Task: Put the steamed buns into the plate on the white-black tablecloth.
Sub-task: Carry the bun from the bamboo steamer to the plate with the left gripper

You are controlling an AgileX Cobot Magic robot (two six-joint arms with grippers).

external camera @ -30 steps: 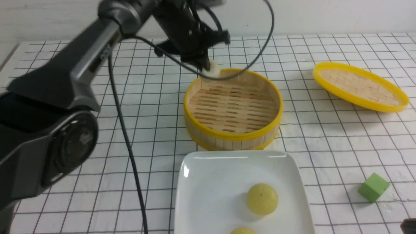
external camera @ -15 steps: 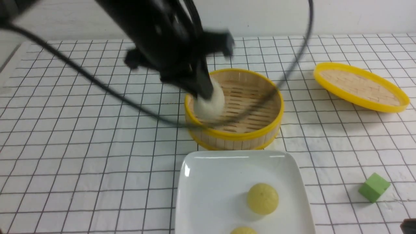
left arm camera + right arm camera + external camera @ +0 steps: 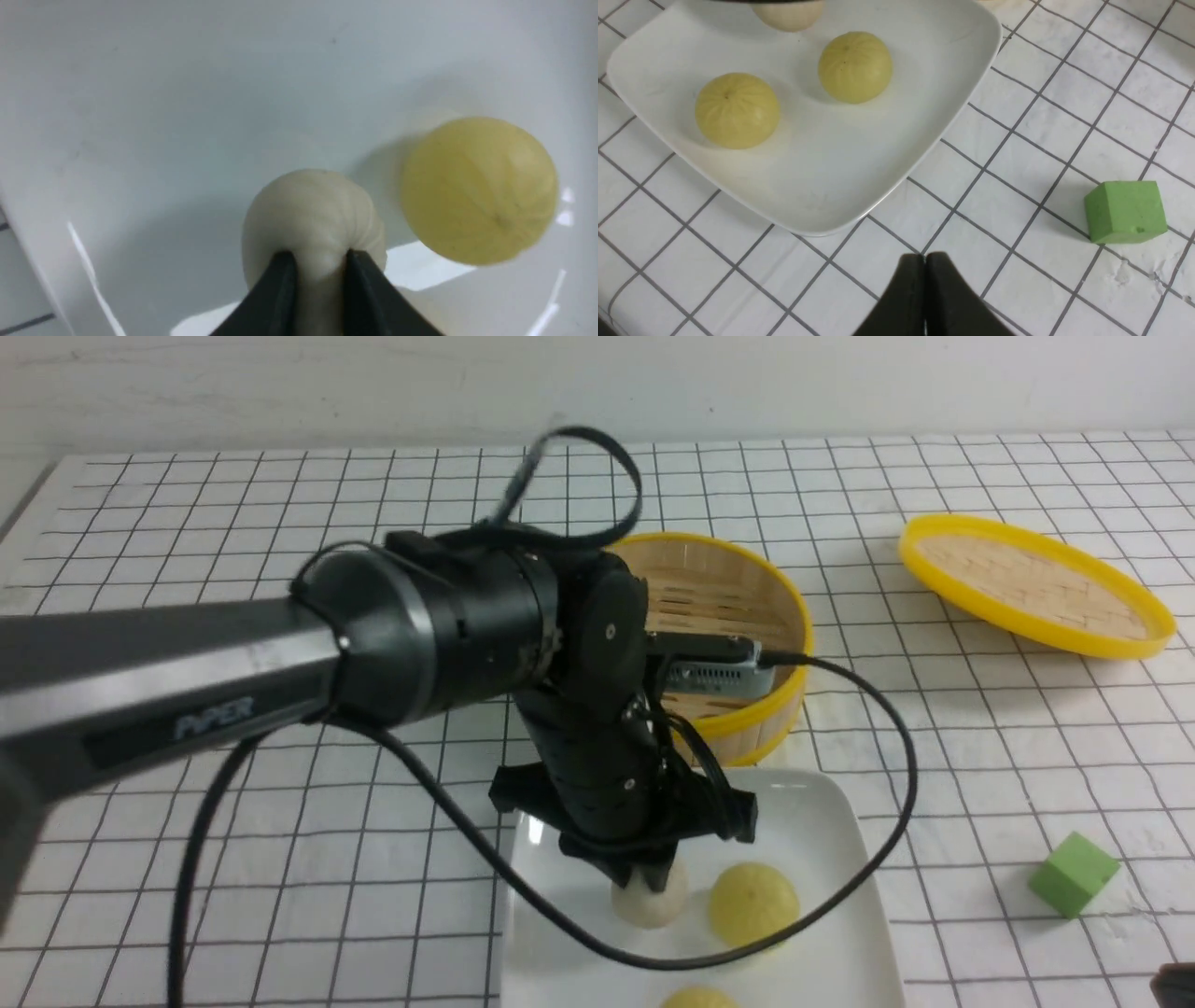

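My left gripper (image 3: 644,882) is opening to let go of the pale cream bun (image 3: 649,905), which is down at the surface of the white square plate (image 3: 812,803). In the left wrist view the black fingertips (image 3: 285,270) are opening around the cream bun (image 3: 317,214) beside a yellow bun (image 3: 479,189). Two yellow buns lie in the plate, one (image 3: 752,906) right of the cream bun and one (image 3: 695,999) at the frame's bottom edge. In the right wrist view both yellow buns (image 3: 854,65) (image 3: 737,109) and the plate (image 3: 831,186) show. My right gripper (image 3: 924,256) is shut and empty above the white-black tablecloth (image 3: 1017,289).
The round bamboo steamer (image 3: 738,607) stands behind the plate, partly hidden by my left arm. Its yellow-rimmed lid (image 3: 1032,583) lies at the back right. A green cube (image 3: 1072,873) sits on the cloth right of the plate, also in the right wrist view (image 3: 1125,212).
My left gripper has carried the cream bun from the steamer's far rim, over the steamer, down onto the plate beside the yellow bun. The right gripper has not moved.
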